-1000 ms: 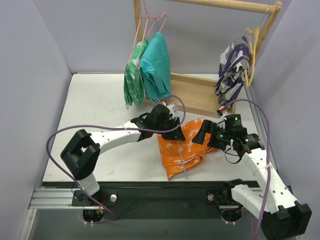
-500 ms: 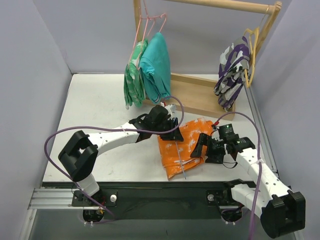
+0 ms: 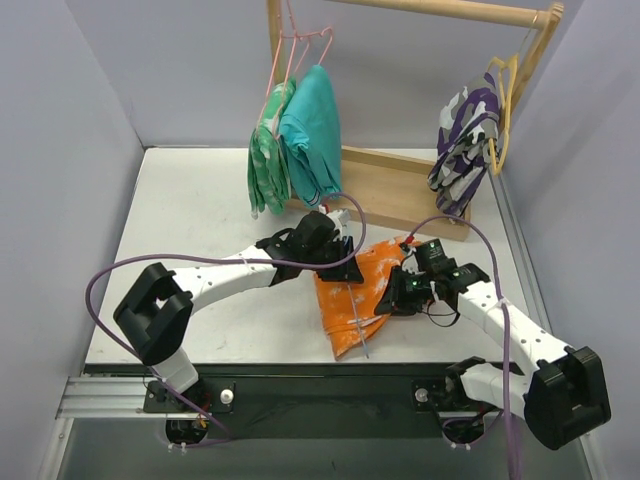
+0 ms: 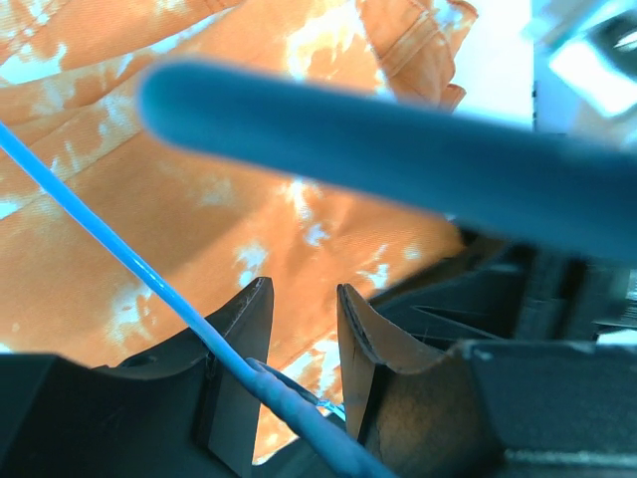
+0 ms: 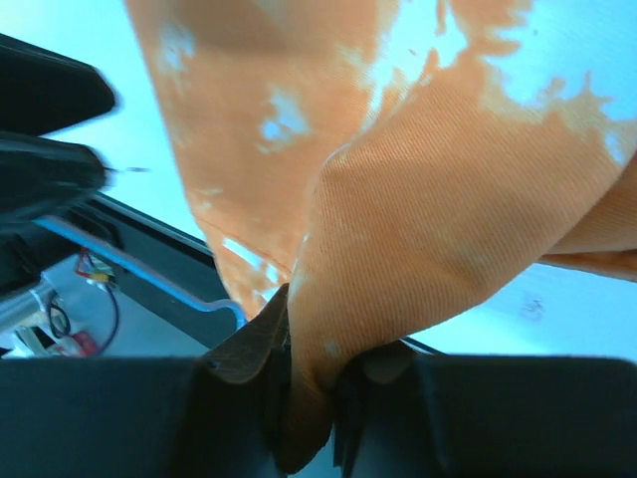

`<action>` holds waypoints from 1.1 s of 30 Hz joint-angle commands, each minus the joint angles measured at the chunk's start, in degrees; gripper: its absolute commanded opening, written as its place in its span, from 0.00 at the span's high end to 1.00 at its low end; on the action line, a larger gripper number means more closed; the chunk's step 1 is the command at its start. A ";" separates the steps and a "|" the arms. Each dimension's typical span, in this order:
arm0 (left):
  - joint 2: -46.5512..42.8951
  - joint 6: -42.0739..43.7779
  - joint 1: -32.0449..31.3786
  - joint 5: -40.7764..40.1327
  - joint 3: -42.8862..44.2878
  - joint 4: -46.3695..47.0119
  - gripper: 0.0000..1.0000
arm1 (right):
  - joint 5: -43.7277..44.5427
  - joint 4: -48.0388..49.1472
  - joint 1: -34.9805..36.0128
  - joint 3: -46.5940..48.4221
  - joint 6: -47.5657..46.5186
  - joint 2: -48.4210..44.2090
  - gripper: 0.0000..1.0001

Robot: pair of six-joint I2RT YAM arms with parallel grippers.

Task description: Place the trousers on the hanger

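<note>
Right gripper (image 5: 314, 368) pinches a trousers (image 5: 438, 229) fold; left gripper (image 4: 302, 291), partly open, grips the hanger (image 4: 299, 418) beside it. Draping not yet done.

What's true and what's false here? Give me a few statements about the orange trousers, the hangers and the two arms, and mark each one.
1. The trousers lie mostly on the table. True.
2. The right gripper is open and empty. False: it is shut on a fold of the trousers.
3. The light-blue hanger runs between the fingers of the left gripper. True.
4. The yellow hanger is bare. False: the purple-and-white garment hangs on it.
5. The teal garment hangs from a pink hanger. True.
</note>
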 commanded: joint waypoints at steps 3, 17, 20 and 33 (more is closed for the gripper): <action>-3.94 4.97 0.30 -4.78 0.84 -7.01 1.00 | 2.02 -4.03 0.75 7.93 0.40 1.51 1.00; -4.21 13.24 1.18 -8.30 4.27 -11.77 1.00 | 2.82 -14.67 -4.78 30.86 -4.25 3.00 1.00; -2.37 14.29 1.62 -8.22 6.02 -12.83 1.00 | 2.20 -17.39 -8.38 33.94 -6.89 3.26 1.00; 4.93 17.72 4.52 -8.75 14.55 -19.51 1.00 | -0.70 -20.74 -20.61 32.11 -14.80 2.91 1.00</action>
